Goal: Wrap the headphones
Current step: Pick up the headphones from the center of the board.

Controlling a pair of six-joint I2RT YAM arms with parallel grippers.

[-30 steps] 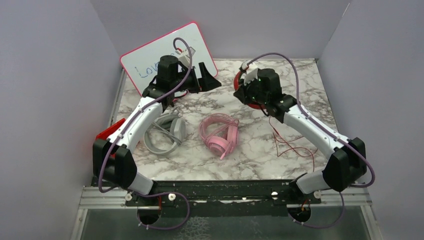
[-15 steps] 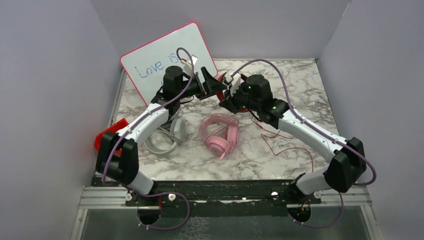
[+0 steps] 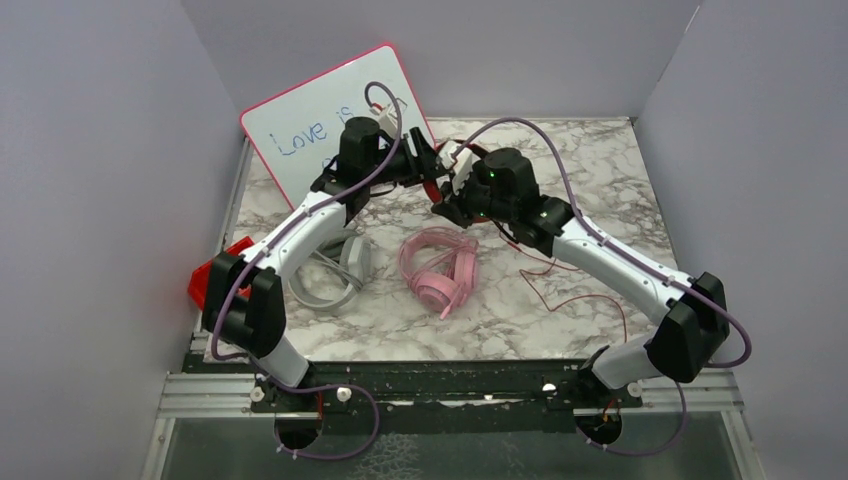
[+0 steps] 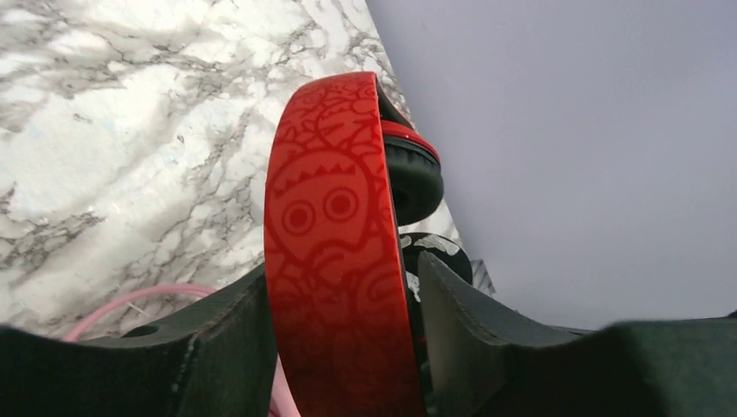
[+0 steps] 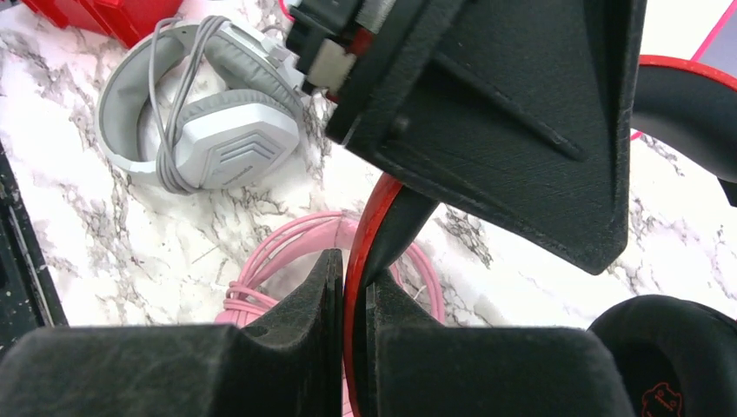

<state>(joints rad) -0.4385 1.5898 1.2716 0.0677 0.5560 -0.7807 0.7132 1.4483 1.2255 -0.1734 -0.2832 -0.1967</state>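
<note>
The red-and-black headphones (image 3: 433,190) hang above the table between both arms. My right gripper (image 5: 355,265) is shut on the thin edge of their red headband (image 5: 365,230). My left gripper (image 4: 343,269) straddles the broad patterned face of the same band (image 4: 335,226), fingers pressed close on both sides. One black ear cup (image 4: 415,178) shows beyond it. Their thin red cable (image 3: 580,290) trails on the marble. The grey/white headphones (image 3: 325,270) and the pink headphones (image 3: 440,268) lie on the table below, each with its cable coiled round it.
A pink-framed whiteboard (image 3: 300,120) leans at the back left, just behind the left wrist. A red box (image 3: 212,275) sits at the left table edge. Grey walls close in the left, right and back sides.
The right arm carried the red-and-black headphones left from the back of the table. The left gripper swung right to meet them, and its jaws narrowed round the headband.
</note>
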